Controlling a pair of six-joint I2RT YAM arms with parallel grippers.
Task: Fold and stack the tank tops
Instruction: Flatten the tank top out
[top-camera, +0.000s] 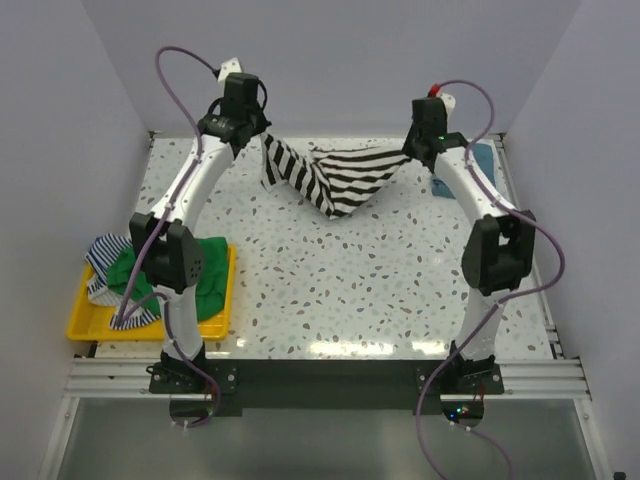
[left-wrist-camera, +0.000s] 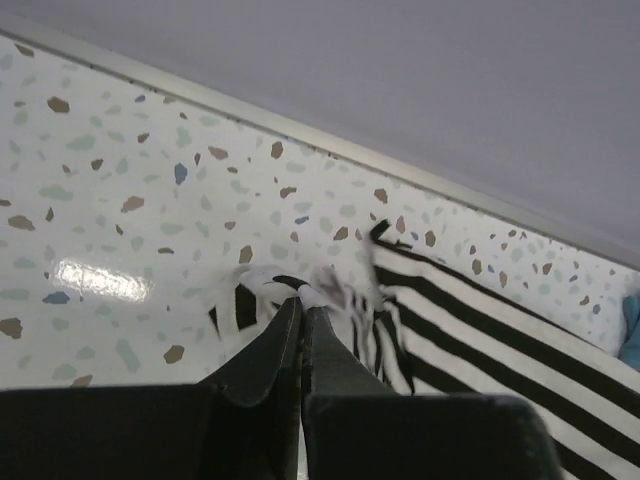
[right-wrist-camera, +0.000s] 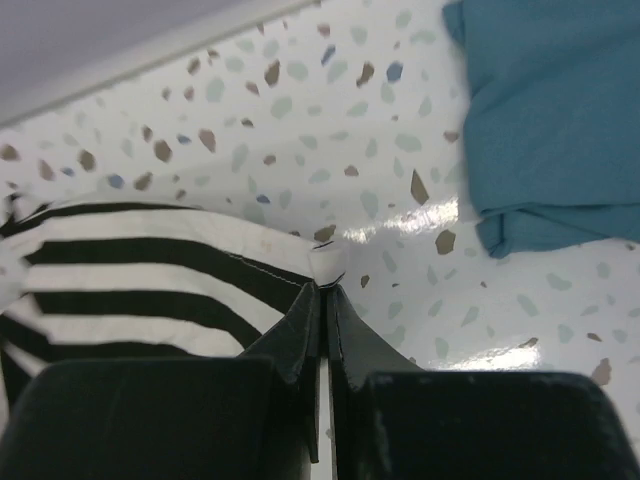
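A black-and-white striped tank top (top-camera: 335, 178) hangs stretched between both grippers at the far side of the table, sagging to a point in the middle. My left gripper (left-wrist-camera: 302, 300) is shut on a bunched corner of the striped top (left-wrist-camera: 480, 330). My right gripper (right-wrist-camera: 327, 282) is shut on the opposite corner of the striped top (right-wrist-camera: 140, 270), a white nub of cloth poking past its tips. A folded teal-blue tank top (right-wrist-camera: 550, 120) lies on the table at the far right (top-camera: 480, 160). Green (top-camera: 135, 275) and thin blue-striped (top-camera: 105, 255) tops lie heaped in the yellow tray.
The yellow tray (top-camera: 82, 322) sits at the table's left front edge beside the left arm. The speckled tabletop (top-camera: 340, 290) is walled in by pale panels at the back and sides.
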